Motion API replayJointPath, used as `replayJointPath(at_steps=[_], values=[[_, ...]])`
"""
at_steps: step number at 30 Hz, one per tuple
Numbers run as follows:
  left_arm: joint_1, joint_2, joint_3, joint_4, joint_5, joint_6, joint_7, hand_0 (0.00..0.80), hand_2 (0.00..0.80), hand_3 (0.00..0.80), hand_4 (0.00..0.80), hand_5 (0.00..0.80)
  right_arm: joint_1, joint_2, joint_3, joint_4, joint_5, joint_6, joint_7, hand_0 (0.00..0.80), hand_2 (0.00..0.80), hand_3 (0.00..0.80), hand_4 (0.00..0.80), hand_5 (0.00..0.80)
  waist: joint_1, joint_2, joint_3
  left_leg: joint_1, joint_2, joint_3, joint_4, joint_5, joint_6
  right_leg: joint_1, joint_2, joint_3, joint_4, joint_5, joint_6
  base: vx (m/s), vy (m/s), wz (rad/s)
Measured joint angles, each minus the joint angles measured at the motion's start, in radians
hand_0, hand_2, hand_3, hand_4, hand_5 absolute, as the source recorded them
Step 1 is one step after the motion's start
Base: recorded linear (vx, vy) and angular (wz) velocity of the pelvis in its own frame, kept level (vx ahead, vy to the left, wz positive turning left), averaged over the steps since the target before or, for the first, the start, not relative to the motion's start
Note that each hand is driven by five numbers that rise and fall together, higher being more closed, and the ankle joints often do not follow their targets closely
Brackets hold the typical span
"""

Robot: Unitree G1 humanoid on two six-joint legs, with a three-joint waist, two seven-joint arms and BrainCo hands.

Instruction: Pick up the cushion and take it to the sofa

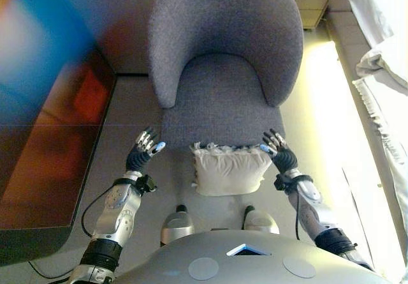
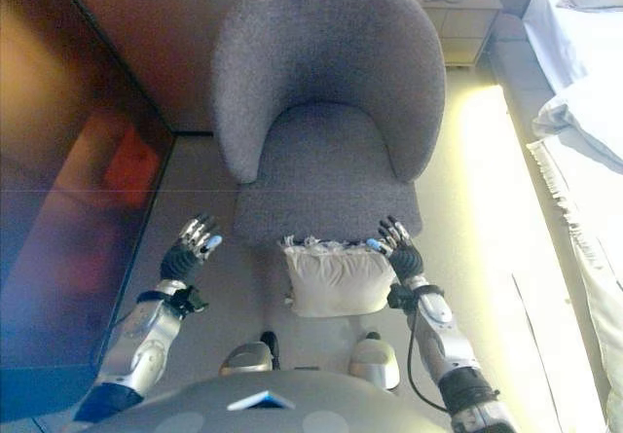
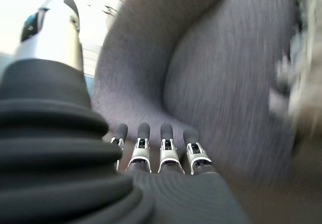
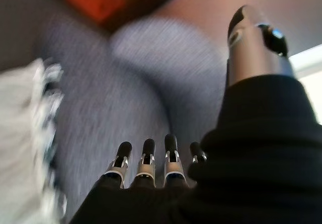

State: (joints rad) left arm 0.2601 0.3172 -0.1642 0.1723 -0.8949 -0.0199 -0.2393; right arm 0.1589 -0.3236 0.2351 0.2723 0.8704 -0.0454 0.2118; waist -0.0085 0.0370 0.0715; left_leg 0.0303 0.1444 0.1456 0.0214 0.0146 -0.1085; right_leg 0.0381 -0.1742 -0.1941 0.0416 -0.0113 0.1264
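A white cushion (image 1: pixel 229 170) with a fringed upper edge stands on the floor (image 1: pixel 131 115), leaning against the front of the seat of a grey upholstered tub armchair (image 1: pixel 223 54). The robot's hands are raised on either side of it. The right hand (image 1: pixel 278 151) is just beside the cushion's upper right corner, its fingers (image 4: pixel 170 148) straight and spread wide, holding nothing; whether a fingertip touches the fringe cannot be told. In the right wrist view the cushion shows as a pale mass off to the side of the fingers, with the chair's grey fabric ahead. The left hand (image 1: pixel 144 149) is near the chair's front left corner, clearly apart from the cushion, with its fingers (image 3: pixel 166 138) also straight and open, empty. The left wrist view looks along them at the curved chair back and seat. To the robot's left stands a large dark glossy panel (image 1: pixel 44 118). To its right lies white bedding (image 1: pixel 386 73) with a fringed edge, and a pale wooden bedside cabinet (image 1: pixel 311 0) stands beyond the chair.
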Motion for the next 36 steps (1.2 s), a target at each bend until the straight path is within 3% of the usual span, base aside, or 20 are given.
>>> replayJointPath(at_steps=[2,5,7,9,14,31,34,36], values=[[-0.001,-0.073,0.010,0.030,-0.273,0.117,-0.203,0.000,0.000,0.000,0.000,0.000,-0.006,0.060,-0.015,0.019,0.313,0.125,0.226,0.000,0.000,0.000,0.000,0.000,0.000,0.002,-0.002,0.014,-0.002,-0.002,-0.014,0.002,0.000,0.020,0.000,-0.008,-0.018,0.003,0.001,0.033,-0.011,0.08],[0.000,-0.214,-0.009,0.079,-0.549,0.247,-0.435,0.000,0.000,0.000,0.000,0.000,-0.015,0.195,-0.003,0.019,0.607,0.267,0.468,0.000,0.000,0.000,0.000,0.000,0.000,0.005,-0.004,0.013,-0.003,-0.005,-0.018,0.003,-0.002,0.026,0.001,-0.012,-0.034,0.009,0.002,0.019,-0.009,0.03],[-0.005,-0.258,-0.026,0.076,-0.605,0.250,-0.475,0.000,0.000,0.000,0.000,0.000,-0.043,0.235,0.009,0.017,0.634,0.290,0.500,0.000,0.000,0.000,0.000,0.000,0.000,0.008,-0.010,0.014,-0.004,-0.002,-0.024,0.006,-0.007,0.028,0.001,-0.013,-0.042,0.015,0.003,0.000,0.000,0.00],[-0.008,-0.252,-0.020,0.076,-0.622,0.248,-0.490,0.000,0.000,0.000,0.000,0.000,-0.057,0.228,0.007,0.016,0.633,0.294,0.507,0.000,0.000,0.000,0.000,0.000,0.000,0.009,-0.019,0.017,-0.006,0.003,-0.030,0.007,-0.008,0.029,0.000,-0.012,-0.046,0.015,0.005,-0.002,-0.004,-0.02],[0.012,-0.229,0.069,0.076,-0.631,0.251,-0.497,0.000,0.000,0.000,0.000,0.000,0.000,0.185,-0.007,0.011,0.619,0.322,0.565,0.000,0.000,0.000,0.000,0.000,0.001,0.001,-0.033,0.031,-0.008,0.009,-0.050,0.007,-0.008,0.048,0.003,-0.012,-0.076,0.020,0.008,0.000,0.000,0.00],[0.010,-0.216,0.079,0.076,-0.630,0.249,-0.493,0.000,0.000,0.000,0.000,0.000,0.002,0.189,-0.003,0.011,0.562,0.301,0.564,0.000,0.000,0.000,0.000,0.000,0.001,-0.018,-0.053,0.056,-0.006,0.016,-0.094,0.019,-0.018,0.073,0.014,-0.019,-0.130,0.039,0.008,-0.001,-0.003,-0.01],[0.008,-0.198,0.073,0.076,-0.559,0.185,-0.409,0.000,0.000,0.000,0.000,0.000,0.001,0.176,0.011,0.012,0.461,0.217,0.505,0.000,0.000,0.000,0.000,0.000,0.001,-0.018,-0.053,0.063,-0.006,0.017,-0.097,0.019,-0.018,0.079,0.015,-0.019,-0.130,0.039,0.009,0.000,0.000,0.00],[0.006,-0.156,0.063,0.074,-0.413,0.074,-0.277,0.000,0.000,0.000,0.000,0.000,0.001,0.147,0.021,0.014,0.307,0.106,0.390,0.000,0.000,0.000,0.000,0.000,0.001,-0.018,-0.052,0.063,-0.006,0.016,-0.097,0.019,-0.018,0.078,0.015,-0.019,-0.130,0.039,0.009,0.000,0.000,0.00]])
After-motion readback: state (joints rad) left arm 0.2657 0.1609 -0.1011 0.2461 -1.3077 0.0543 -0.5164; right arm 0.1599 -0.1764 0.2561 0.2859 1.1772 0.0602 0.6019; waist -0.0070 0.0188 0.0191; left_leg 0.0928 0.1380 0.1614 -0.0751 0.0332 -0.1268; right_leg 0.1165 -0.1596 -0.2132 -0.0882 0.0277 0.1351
